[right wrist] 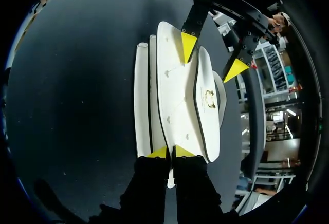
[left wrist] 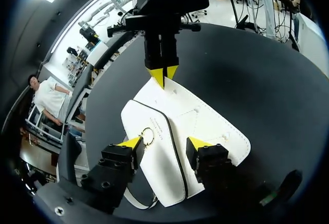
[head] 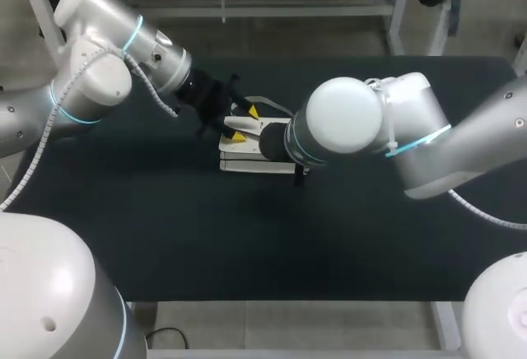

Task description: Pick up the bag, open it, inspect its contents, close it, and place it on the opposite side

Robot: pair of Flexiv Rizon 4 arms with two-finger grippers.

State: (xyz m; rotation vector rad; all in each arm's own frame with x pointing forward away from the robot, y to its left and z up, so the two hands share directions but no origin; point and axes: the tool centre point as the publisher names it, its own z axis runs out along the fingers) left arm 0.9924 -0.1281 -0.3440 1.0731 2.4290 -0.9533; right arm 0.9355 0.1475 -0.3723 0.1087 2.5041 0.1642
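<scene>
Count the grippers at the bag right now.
2. The right gripper pinches the flap edge of the white bag; the left gripper sits open over its opposite end.

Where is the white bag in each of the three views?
Head view: bag at the table's middle, partly under the right arm.
Left wrist view: bag under the left gripper's open fingers.
Right wrist view: bag ahead of the right gripper, shut on its near edge.
Shared landmark: left gripper's yellow tips.

Black table [head: 165, 235]; white bag [head: 247, 161] lying flat on it, near middle
</scene>
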